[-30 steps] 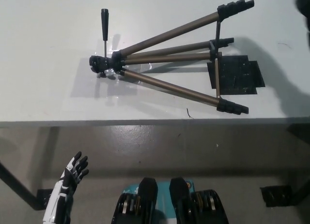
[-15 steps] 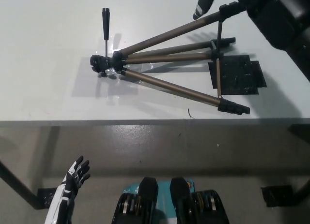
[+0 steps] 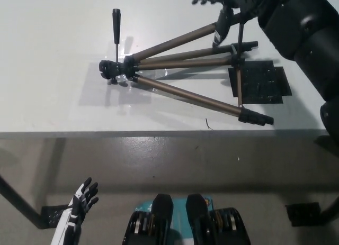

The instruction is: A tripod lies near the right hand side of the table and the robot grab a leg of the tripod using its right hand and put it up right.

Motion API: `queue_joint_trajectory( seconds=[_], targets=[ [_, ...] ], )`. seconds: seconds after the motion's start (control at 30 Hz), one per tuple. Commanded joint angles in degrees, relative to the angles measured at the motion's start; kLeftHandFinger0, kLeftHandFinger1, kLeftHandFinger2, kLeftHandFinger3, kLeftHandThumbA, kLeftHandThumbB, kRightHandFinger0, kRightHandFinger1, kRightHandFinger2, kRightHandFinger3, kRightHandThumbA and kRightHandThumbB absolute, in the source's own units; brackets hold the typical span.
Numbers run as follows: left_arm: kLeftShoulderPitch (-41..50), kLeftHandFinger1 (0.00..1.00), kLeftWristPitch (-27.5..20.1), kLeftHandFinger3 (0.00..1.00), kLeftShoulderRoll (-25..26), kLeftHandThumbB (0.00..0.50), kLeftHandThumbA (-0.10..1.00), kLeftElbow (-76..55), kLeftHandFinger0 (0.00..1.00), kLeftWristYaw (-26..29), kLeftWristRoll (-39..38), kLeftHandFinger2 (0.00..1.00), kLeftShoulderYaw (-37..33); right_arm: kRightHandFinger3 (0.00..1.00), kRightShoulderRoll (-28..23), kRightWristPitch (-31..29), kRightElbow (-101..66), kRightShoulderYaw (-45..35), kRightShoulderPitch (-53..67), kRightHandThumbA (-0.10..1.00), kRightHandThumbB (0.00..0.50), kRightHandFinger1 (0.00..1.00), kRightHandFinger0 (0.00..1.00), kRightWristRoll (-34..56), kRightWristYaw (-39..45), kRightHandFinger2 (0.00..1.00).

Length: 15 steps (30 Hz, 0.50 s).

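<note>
Our right hand (image 3: 222, 7) hovers, fingers (image 3: 218, 30) spread, over the tripod (image 3: 180, 70); a shallow grip could let its leg slip

The table (image 3: 53, 70) is surfaced in a smooth, pale, slightly satin finish; soft reflections are seen near its middle. The tripod (image 3: 180, 70) legs are made of brushed bronze-brown metal tubing with a dull sheen. Its head (image 3: 112, 70), handle (image 3: 116, 23), leg feet (image 3: 255, 117) and braces appear as matt black plastic. A flat black patch (image 3: 259, 82), matt and faintly textured, is seen near the table's right edge. The right hand (image 3: 225, 7) and arm are cased in black with a low gloss on rounded shells. The left hand (image 3: 82, 198) is clad in glossy white plastic with black fingers. The floor below the table's front edge is polished grey, with a glare spot.
</note>
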Motion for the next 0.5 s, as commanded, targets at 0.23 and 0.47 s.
queue_joint_trajectory(
  seconds=[0.23, 0.47],
  targets=[
    [0.1, 1.00, -2.4, 1.00, 1.2, 0.255, 1.00, -1.3, 1.00, -1.1, -0.2, 1.00, -0.1, 1.00, 1.8, -2.9, 6.9, 2.3, 0.7, 0.76, 0.500, 1.00, 1.00, -5.5, -7.1, 1.00],
    [-0.3, 1.00, -2.1, 1.00, 1.7, 0.268, 1.00, -1.4, 1.00, -1.6, -0.6, 1.00, -0.2, 0.35, -0.2, -9.8, 4.4, 6.1, 5.8, -0.10, 0.256, 0.09, 0.04, -13.7, -40.2, 0.23]
  ],
)
